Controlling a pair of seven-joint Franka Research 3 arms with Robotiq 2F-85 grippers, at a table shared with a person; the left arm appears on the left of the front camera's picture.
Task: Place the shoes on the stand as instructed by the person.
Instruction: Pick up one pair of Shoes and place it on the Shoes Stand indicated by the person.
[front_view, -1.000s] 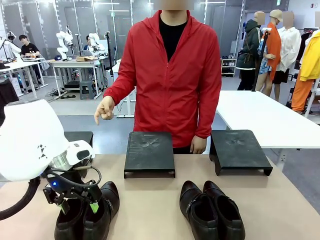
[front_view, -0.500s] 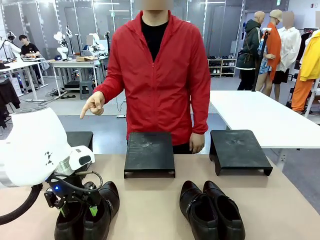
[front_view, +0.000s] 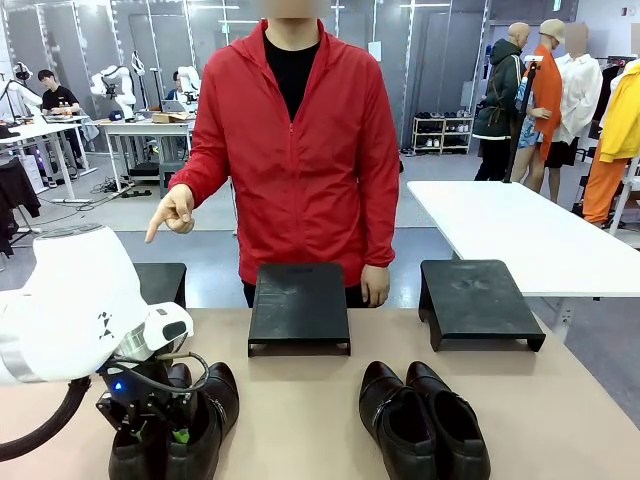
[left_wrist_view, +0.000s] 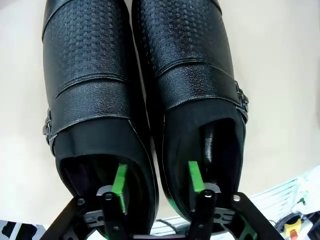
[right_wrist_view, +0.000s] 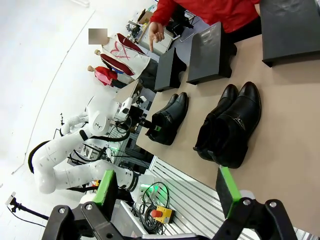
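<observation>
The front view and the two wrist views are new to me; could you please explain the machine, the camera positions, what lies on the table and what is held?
The robot has two white arms, each ending in a two-finger gripper. The front view looks across the table at a person in a red jacket, whose hand points down toward the robot's left. Each wrist view looks along one gripper's fingers. On the table lie a left pair and a right pair of black shoes and three black stands. The left gripper has one finger dipped into each shoe of the left pair; whether it grips yet is unclear. The right gripper is open, holding nothing.
</observation>
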